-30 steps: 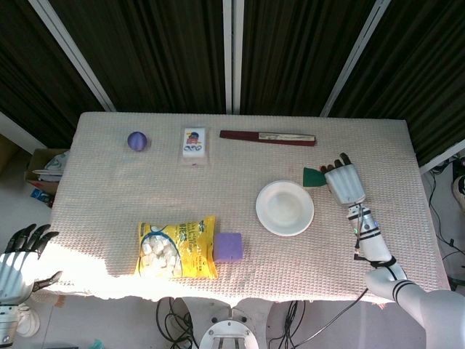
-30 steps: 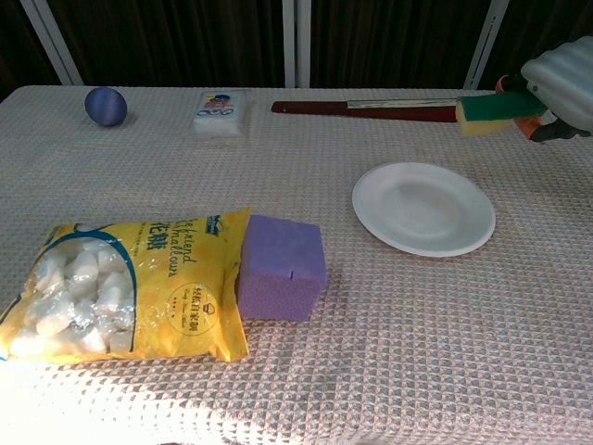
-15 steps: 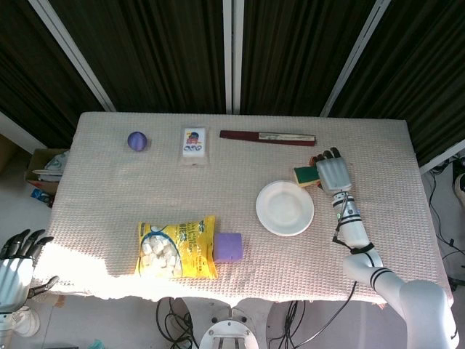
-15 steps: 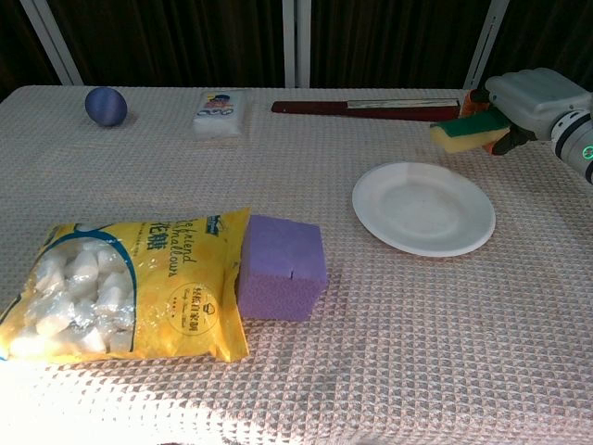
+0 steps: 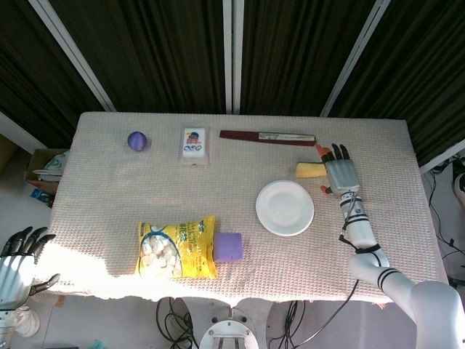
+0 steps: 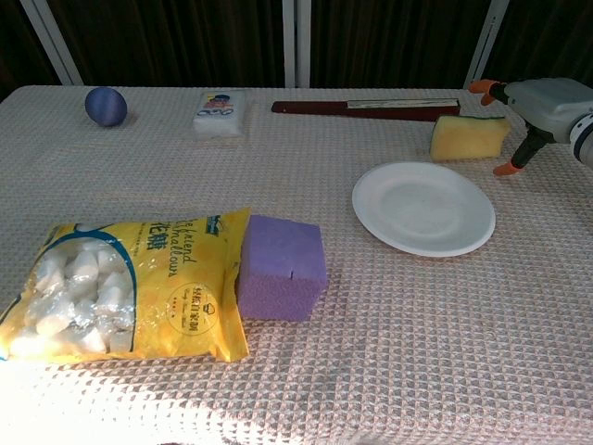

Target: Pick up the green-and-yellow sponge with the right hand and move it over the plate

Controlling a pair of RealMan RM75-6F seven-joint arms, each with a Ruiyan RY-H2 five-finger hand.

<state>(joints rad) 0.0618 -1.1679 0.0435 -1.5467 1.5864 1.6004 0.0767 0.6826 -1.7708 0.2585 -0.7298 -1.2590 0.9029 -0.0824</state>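
The green-and-yellow sponge (image 5: 309,170) (image 6: 469,137) is just behind the white plate (image 5: 285,208) (image 6: 423,208), its yellow face turned toward the chest camera and a thin green edge on top. My right hand (image 5: 341,174) (image 6: 547,102) is at the sponge's right end with its fingers spread; one orange fingertip sits above the sponge and the thumb tip below it, neither pressing on it. The sponge is beside the plate's far right rim, not over it. My left hand (image 5: 18,254) hangs open off the table's near left corner, seen only in the head view.
A yellow snack bag (image 5: 178,247) (image 6: 120,287) and a purple foam block (image 5: 229,247) (image 6: 281,267) lie at the front. A blue ball (image 5: 137,139) (image 6: 105,105), a white box (image 5: 193,144) (image 6: 220,113) and a long dark red stick (image 5: 267,137) (image 6: 357,108) line the back.
The right hand's fingers have spread apart and it no longer grips the sponge. The sponge has turned from green side up to yellow face showing and sits slightly farther from the plate.
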